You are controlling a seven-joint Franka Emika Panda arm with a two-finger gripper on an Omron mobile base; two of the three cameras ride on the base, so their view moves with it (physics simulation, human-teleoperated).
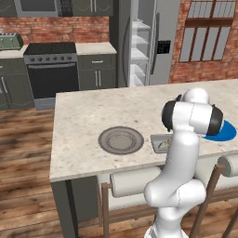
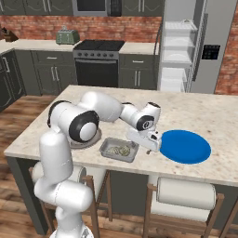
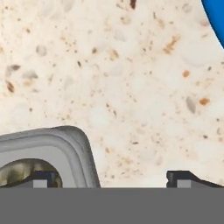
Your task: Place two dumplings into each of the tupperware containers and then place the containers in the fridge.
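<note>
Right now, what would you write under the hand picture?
Open gripper low over the counter, beside a tray holding a dumpling.

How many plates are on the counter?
2. A grey plate sits left of the tray; a blue plate sits right of it. The arm covers part of each, so more could be hidden.

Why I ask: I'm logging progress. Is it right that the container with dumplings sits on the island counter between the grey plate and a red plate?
Not quite: that plate is blue, not red, as the right base view shows. The container with dumplings does sit on the island counter between it and the grey plate.
</note>
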